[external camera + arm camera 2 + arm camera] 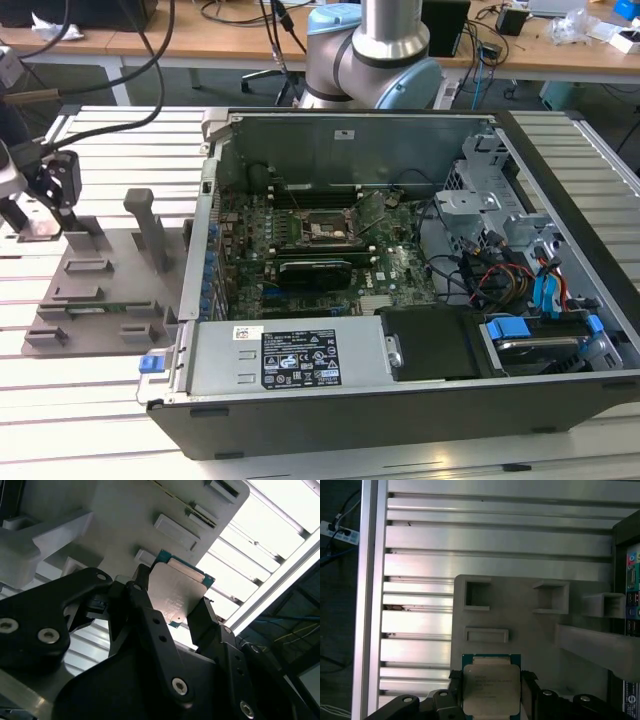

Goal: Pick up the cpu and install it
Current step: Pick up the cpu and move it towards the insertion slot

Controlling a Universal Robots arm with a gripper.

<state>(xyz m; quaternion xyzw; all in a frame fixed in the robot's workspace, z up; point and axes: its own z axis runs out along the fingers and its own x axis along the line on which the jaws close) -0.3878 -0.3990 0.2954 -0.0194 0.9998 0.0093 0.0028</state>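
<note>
Showing cpu (175, 592) (490, 689) w/ silver-grey metal lid, satin, softly catching light; thin green board edge looking matt. Reading gripper (172, 594) fingers (150, 615) as black, matt, plastic or coated metal (hard telling which), w/ shiny steel screw heads (179, 685). Taking holder tray (520, 615) (110, 270) as pale grey matt plastic. Seeing table (495, 540) (100, 130) as ribbed aluminium, brushed, glaring. At centre of exterior view: pc case (350, 140) looking bare grey sheet metal inside, dark matt outside; motherboard (400, 270) looking green, semi-gloss. Low at the exterior view's right, spotting glossy blue plastic clips (505, 328). At top of exterior view, catching arm (375, 60) in smooth silver metal w/ pale blue plastic cap, wood-look desk (200, 45) behind.
</note>
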